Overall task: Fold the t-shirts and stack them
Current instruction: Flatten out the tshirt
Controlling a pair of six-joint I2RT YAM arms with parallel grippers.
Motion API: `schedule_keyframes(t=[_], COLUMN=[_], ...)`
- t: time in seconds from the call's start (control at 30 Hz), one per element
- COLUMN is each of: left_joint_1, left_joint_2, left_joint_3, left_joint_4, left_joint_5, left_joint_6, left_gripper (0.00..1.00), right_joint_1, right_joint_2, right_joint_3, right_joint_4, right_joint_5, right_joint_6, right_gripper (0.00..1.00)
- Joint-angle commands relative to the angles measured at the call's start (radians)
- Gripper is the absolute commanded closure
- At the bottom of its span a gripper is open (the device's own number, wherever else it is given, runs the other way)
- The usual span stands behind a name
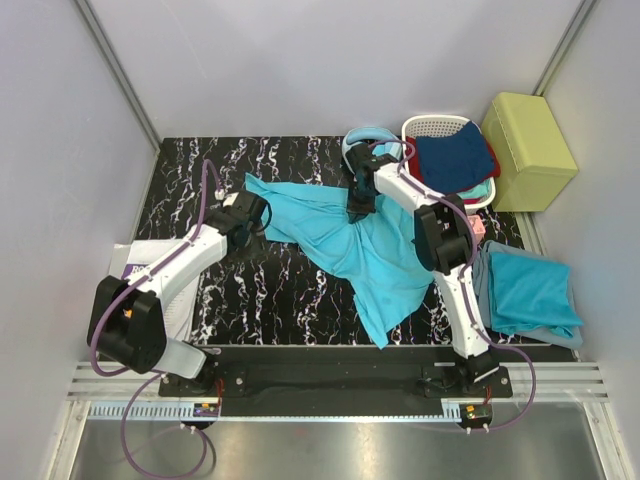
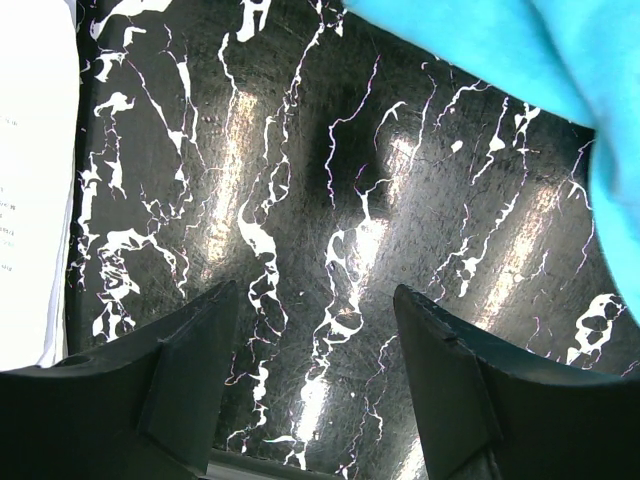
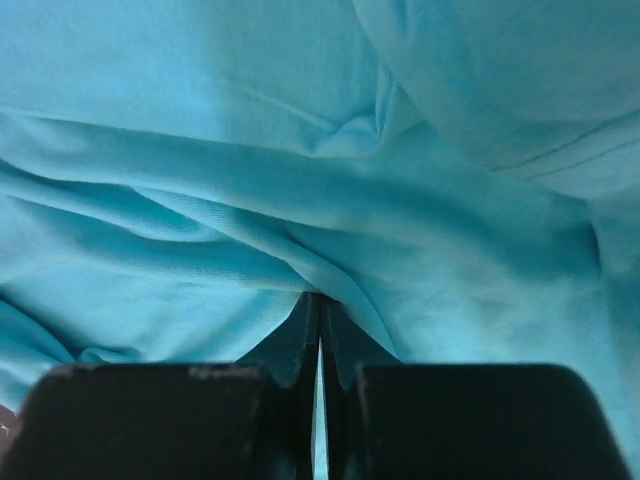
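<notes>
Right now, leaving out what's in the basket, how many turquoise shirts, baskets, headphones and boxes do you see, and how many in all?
Turquoise shirts: 2 (spread shirt, folded shirt)
Basket: 1
Headphones: 1
Boxes: 2
Total: 6

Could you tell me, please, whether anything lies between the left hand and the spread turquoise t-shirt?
Nothing visible does. The open left hand hovers over the marbled table, and the edge of the t-shirt lies just beyond it. The right hand is shut on that shirt.
</notes>
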Motion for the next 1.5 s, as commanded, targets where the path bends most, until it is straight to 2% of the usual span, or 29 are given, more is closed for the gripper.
schedule_keyframes(t=[0.0, 0.03, 0.27, 0.4, 0.5, 0.53, 0.63, 0.77, 1.07, 1.47], left_joint_1=[-0.002, -0.002, -0.001, -0.002, -0.004, -0.004, -0.007, -0.013, -0.034, -0.037], left_joint_2=[-0.025, -0.025, 0.024, 0.073, 0.072, 0.064, 0.046, 0.043, 0.017, 0.012], left_joint_3=[-0.003, -0.005, 0.044, 0.09, 0.077, 0.064, 0.045, 0.037, 0.008, -0.015], left_joint_4=[0.012, 0.012, 0.035, 0.039, 0.056, 0.059, 0.07, 0.079, 0.078, 0.085], left_joint_5=[-0.016, -0.018, -0.033, 0.01, 0.047, 0.051, 0.059, 0.068, 0.065, 0.077], left_joint_6=[0.011, 0.009, 0.042, 0.036, 0.019, 0.017, 0.011, 0.012, 0.009, 0.02], left_gripper=[0.32, 0.32, 0.31, 0.32, 0.33, 0.33, 0.33, 0.33, 0.34, 0.34], right_joint_1=[0.035, 0.051, 0.192, 0.236, 0.295, 0.305, 0.341, 0.382, 0.591, 0.586], right_joint_2=[-0.1, -0.12, -0.301, -0.453, -0.597, -0.634, -0.772, -0.864, -0.794, -0.655], right_joint_3=[-0.03, -0.034, -0.09, -0.177, -0.355, -0.46, -0.661, -0.817, -0.866, -0.89], right_joint_4=[0.041, 0.045, 0.039, -0.035, -0.061, -0.067, -0.075, -0.08, -0.087, 0.017], right_joint_5=[0.018, 0.022, 0.061, 0.11, 0.17, 0.183, 0.177, 0.171, 0.203, 0.253], right_joint_6=[-0.029, -0.043, -0.057, -0.026, 0.004, 0.021, 0.106, 0.187, 0.242, 0.264], right_gripper=[0.84, 0.74, 0.55, 0.53, 0.53, 0.54, 0.55, 0.58, 0.58, 0.59])
